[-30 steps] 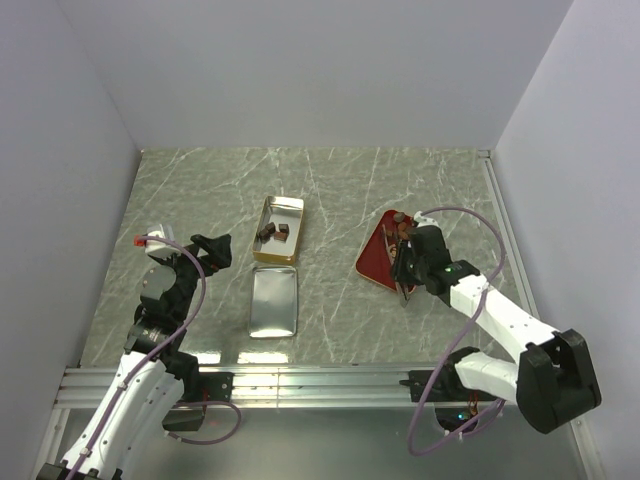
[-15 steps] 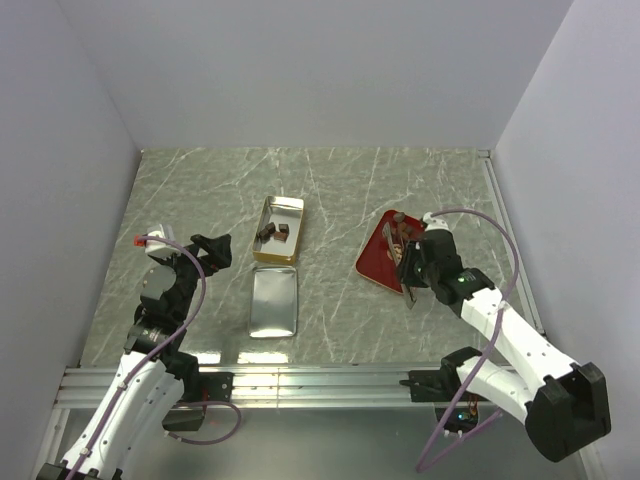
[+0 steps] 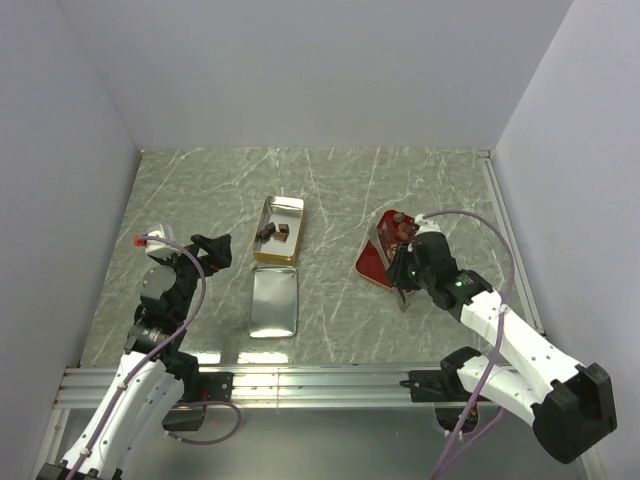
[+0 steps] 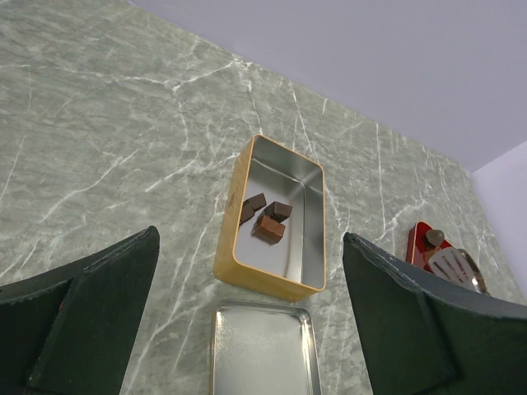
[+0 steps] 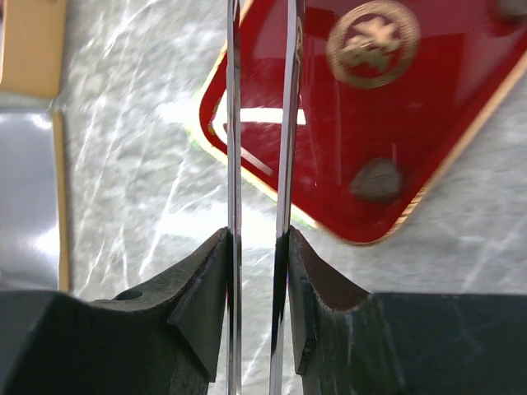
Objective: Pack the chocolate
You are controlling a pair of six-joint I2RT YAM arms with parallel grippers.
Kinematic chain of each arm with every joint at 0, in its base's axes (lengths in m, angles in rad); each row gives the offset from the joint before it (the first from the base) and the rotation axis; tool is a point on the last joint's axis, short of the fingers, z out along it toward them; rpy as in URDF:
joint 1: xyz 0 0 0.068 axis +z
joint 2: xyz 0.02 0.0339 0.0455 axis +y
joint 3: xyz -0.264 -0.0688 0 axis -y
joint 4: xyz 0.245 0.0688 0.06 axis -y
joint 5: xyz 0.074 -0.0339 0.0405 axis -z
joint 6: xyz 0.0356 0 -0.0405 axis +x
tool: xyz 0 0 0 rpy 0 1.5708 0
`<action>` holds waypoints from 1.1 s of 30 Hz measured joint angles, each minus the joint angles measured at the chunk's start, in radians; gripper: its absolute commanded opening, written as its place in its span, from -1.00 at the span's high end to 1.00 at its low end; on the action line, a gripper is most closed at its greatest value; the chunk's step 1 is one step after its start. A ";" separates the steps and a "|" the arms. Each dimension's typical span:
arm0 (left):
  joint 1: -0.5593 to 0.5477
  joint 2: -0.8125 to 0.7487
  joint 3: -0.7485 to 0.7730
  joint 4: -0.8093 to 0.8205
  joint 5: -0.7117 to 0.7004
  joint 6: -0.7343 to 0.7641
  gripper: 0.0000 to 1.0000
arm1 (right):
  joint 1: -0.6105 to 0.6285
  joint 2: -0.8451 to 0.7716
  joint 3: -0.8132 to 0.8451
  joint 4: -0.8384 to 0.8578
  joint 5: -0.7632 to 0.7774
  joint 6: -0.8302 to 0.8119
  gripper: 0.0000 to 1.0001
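Observation:
Four brown chocolate chunks [image 3: 272, 232] lie in the open gold tin [image 3: 283, 207], and they also show in the left wrist view [image 4: 265, 218]. More chocolate [image 3: 399, 216] lies on the red tray [image 3: 372, 262]; one chunk [image 5: 376, 179] sits near the tray's edge. My right gripper [image 3: 407, 272] [image 5: 257, 234] is shut on metal tongs [image 5: 233, 123], whose blades reach over the tray's left corner. My left gripper [image 3: 215, 250] [image 4: 249, 247] is open and empty, to the left of the tin.
The tin's silver lid [image 3: 273, 302] lies flat just in front of the tin [image 4: 263, 280]; it also shows in the left wrist view [image 4: 262, 350]. Walls close the table on the left, back and right. A metal rail runs along the near edge.
My right gripper with the tongs has shifted slightly left and turned, so the blades now lie over the tray's left corner. The left arm has not moved.

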 measured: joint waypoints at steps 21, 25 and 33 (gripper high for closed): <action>0.000 0.002 0.000 0.000 -0.002 0.000 -0.99 | 0.420 0.495 0.421 0.158 0.032 0.042 0.28; 0.000 0.002 0.000 -0.001 -0.004 0.000 -0.99 | 0.442 0.603 0.498 0.180 0.006 0.026 0.28; 0.000 0.003 0.000 -0.001 -0.008 0.000 -0.99 | 0.461 0.681 0.548 0.186 -0.016 0.015 0.28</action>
